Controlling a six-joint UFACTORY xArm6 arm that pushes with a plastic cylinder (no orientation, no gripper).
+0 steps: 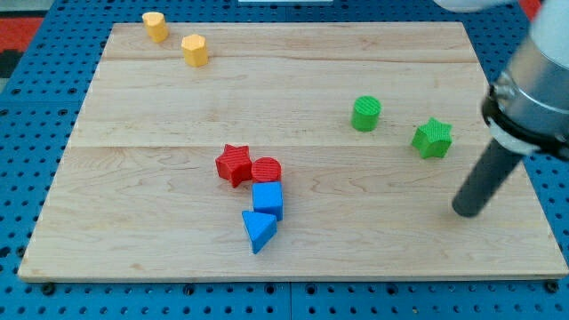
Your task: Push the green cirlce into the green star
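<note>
The green circle (365, 114) stands on the wooden board (160, 178) right of centre. The green star (432, 138) lies a short way to its right and slightly lower, apart from it. My tip (465, 212) rests on the board at the view's right, below and right of the green star, touching no block.
A red star (234, 164) and a red circle (266, 171) touch near the centre, with a blue cube (268, 199) and a blue triangle (258, 230) just below them. Two yellow blocks (156, 27) (195, 50) sit at the top left. The board's right edge is near my tip.
</note>
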